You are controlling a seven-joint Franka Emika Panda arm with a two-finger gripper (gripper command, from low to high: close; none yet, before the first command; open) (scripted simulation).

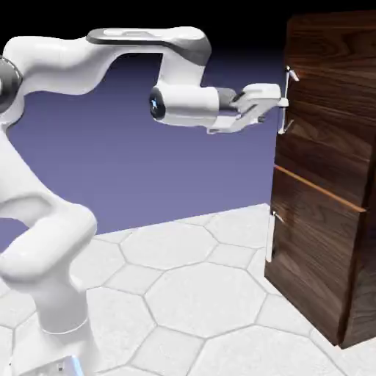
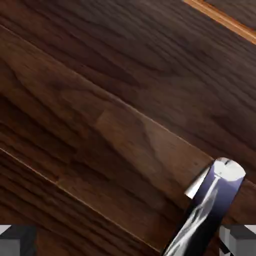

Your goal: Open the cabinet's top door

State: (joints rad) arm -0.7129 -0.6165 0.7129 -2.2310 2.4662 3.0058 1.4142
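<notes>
Walnut-grain wood fills the hand view, dark planks running on a slant; top door [image 1: 323,110] sits in the upper half of the cabinet [image 1: 323,220], which stands at the exterior view's right on the worktop [image 1: 191,294]. Slim silver bar handle [image 1: 286,99] stands upright along the door's near edge, held off the wood by short posts at its two ends. Light orange-brown edge strip [image 1: 319,189] runs across the front below, parting top door from lower door [image 1: 312,257]; the same strip shows in the hand view's upper right corner. Lower door carries its own silver handle [image 1: 270,235] on the near edge. Pincer [image 1: 277,103] is level with the upper handle, fingers reaching in from the left; touching or just short, cannot tell. In the hand view the handle's rounded end lies low and right of middle, just inside the right fingertip [image 2: 239,239], well apart from the left one [image 2: 17,239]. Pincer is spread wide, nothing clamped. Arm [image 1: 125,51] comes in high, horizontal. Worktop of pale hexagonal tiles lies bare between robot base and cabinet foot, with open air under the forearm.
</notes>
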